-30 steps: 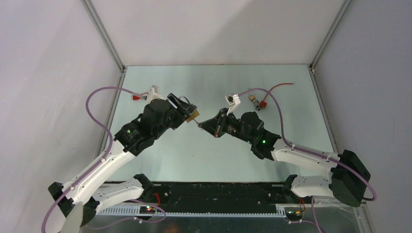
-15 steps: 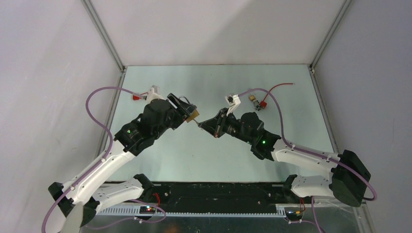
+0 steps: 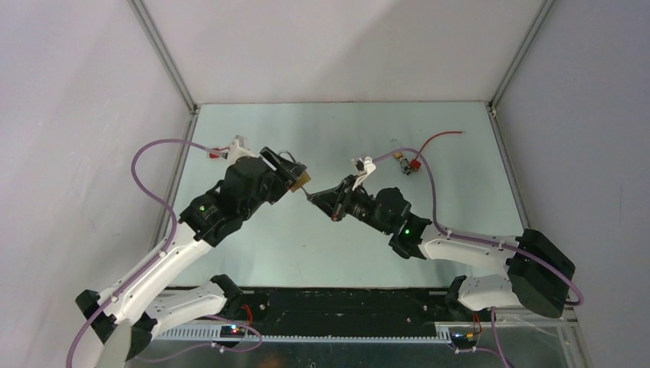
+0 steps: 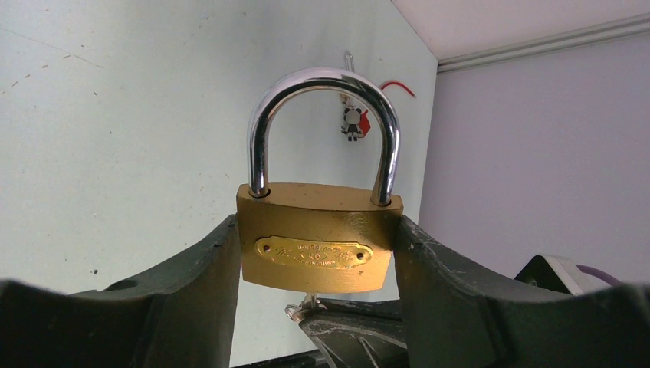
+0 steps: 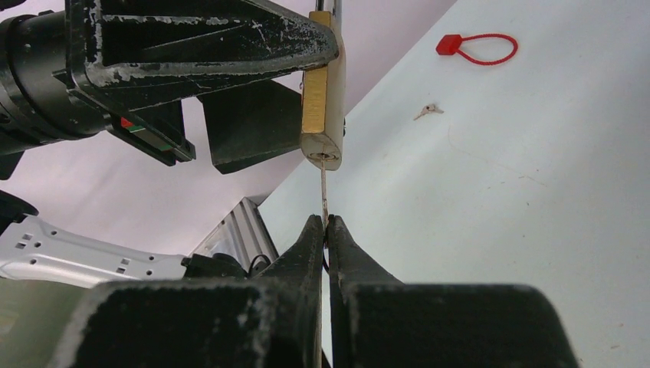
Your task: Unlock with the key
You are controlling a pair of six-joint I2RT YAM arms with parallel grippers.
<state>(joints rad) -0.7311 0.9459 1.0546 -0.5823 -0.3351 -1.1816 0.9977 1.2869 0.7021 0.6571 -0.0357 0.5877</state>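
— Pale green tabletop, white walls on three sides. Where to look for the key?
— Off the table, in mid-air near the middle. Pinched at its lower end in the right gripper, jaws pressed tight together on it. Seen edge-on as a thin silver line pointing up at the brass padlock.
— And the padlock?
— Held by the left gripper, jaws apart to the width of the body and clamped on its two sides. Shackle pointing away from the wrist, both legs down in the body, so locked by the look of it.
— Tip inside?
— Touching the keyway on the underside, or just within; hard to tell how deep. Most of the blade bare between fingertips and lock.
— Which step, then?
— Insertion, barely begun, at a guess.
— Calling for what next?
— Push straight along the blade, no sideways lean, until fully seated. Then twist about the blade's own axis while bracing the body in the left grip. Thin blade, small hold: likely to slip or bend if driven off line.
— Anything else about?
— Loose second key flat on the table, red tag with its wire loop beyond, both well apart from the work.
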